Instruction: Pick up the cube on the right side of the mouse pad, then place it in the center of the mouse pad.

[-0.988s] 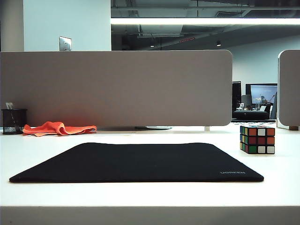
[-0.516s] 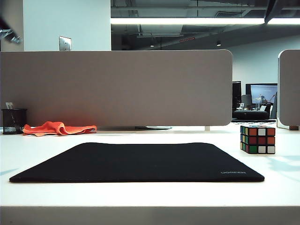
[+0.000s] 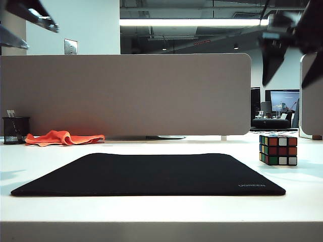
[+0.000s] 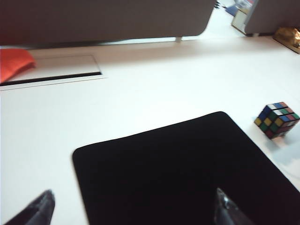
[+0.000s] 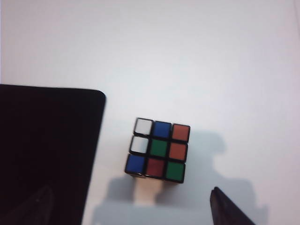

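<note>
Exterior view first: nearest the camera lay the white table (image 3: 161,212), and on it the mouse pad (image 3: 151,174), flat and black, with grey lettering at its near right corner. Just off the pad's right side, apart from its edge, the cube (image 3: 278,149) sat upright on the bare tabletop. Farther back on the left I saw an orange cloth (image 3: 63,137) lying crumpled beside a black mesh pen cup (image 3: 15,130), both in front of the grey divider panel (image 3: 126,93). High above all that hung my two arms: my left gripper (image 3: 22,22) at the upper left corner, my right gripper (image 3: 290,60) at the upper right, well above the cube.

From my left wrist, my left gripper (image 4: 133,208) had its jaws spread wide over the pad's near part, nothing between them; the cube (image 4: 276,120) sat beyond the pad's corner. From my right wrist, my right gripper (image 5: 136,206) was likewise spread wide with nothing held, and the cube (image 5: 158,150) rested on the table between its fingers' line and beside the pad (image 5: 47,150), untouched.
</note>
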`<state>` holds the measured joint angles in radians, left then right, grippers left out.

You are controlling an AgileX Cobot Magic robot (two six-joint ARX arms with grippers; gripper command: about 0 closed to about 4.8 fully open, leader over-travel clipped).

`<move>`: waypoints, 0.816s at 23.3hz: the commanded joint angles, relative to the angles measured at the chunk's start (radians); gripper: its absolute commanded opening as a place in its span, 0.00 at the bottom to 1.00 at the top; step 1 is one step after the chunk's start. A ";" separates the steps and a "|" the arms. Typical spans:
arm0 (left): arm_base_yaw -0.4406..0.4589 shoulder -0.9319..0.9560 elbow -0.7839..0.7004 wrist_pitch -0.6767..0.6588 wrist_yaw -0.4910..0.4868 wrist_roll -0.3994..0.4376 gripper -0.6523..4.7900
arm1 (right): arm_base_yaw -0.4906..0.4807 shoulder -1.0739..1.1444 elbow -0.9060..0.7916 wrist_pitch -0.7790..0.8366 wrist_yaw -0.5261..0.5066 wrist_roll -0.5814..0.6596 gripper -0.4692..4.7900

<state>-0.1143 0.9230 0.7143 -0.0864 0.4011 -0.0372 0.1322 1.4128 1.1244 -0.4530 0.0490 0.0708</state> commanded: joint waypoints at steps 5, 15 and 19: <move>-0.061 0.073 0.027 0.000 0.006 -0.013 0.90 | 0.000 0.156 0.071 0.014 0.050 0.008 1.00; -0.082 0.092 0.027 -0.009 0.007 -0.023 0.90 | 0.000 0.334 0.180 -0.024 0.112 0.060 1.00; -0.088 0.092 0.027 -0.011 0.028 -0.024 0.90 | 0.001 0.369 0.183 -0.039 0.113 0.061 1.00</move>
<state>-0.1963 1.0172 0.7364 -0.1093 0.4057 -0.0593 0.1329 1.7805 1.3025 -0.4873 0.1566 0.1265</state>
